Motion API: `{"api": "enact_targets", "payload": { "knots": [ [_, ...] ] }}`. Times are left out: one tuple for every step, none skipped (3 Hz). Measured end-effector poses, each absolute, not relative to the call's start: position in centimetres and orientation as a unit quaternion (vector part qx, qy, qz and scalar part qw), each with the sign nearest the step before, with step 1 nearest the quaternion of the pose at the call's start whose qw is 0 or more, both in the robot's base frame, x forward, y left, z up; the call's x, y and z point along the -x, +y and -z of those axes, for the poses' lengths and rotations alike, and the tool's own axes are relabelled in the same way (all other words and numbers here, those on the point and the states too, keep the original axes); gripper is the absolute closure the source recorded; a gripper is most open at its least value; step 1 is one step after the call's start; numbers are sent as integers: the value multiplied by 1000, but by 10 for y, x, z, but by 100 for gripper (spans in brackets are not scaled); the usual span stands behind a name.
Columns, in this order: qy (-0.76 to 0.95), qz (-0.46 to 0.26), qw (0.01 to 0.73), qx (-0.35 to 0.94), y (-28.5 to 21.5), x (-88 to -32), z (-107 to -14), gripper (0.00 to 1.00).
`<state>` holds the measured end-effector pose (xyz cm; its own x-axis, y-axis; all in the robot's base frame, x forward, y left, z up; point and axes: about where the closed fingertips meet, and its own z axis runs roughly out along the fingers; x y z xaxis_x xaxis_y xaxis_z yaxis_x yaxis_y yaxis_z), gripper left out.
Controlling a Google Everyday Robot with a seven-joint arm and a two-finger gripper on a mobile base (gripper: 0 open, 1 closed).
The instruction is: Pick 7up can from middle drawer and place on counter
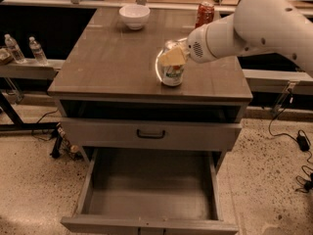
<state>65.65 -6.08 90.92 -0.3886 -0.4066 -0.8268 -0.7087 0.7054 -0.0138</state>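
The 7up can (172, 74), silvery-white with green print, stands upright on the counter (112, 62), right of its middle, with a thin white arc beside it on the left. My gripper (174, 56) reaches in from the right on the white arm (254, 26). Its yellowish fingers (171, 58) are open at the can's upper part and hide the top. The middle drawer (151, 190) is pulled fully out below and its grey floor is bare.
A white bowl (134, 15) sits at the counter's back left and a red-orange can (204, 13) at the back right. A closed drawer front with a dark handle (150, 134) lies above the open drawer. Water bottles (24, 49) stand on a shelf at left. Cables (293, 136) lie on the floor at right.
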Motion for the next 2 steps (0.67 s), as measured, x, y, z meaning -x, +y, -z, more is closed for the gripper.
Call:
{"api": "enact_targets", "payload": {
  "knots": [
    [807,-189,434,355,-71,-645,-905,0],
    [804,-196,433,358,-81,-636,-901,0]
  ]
}}
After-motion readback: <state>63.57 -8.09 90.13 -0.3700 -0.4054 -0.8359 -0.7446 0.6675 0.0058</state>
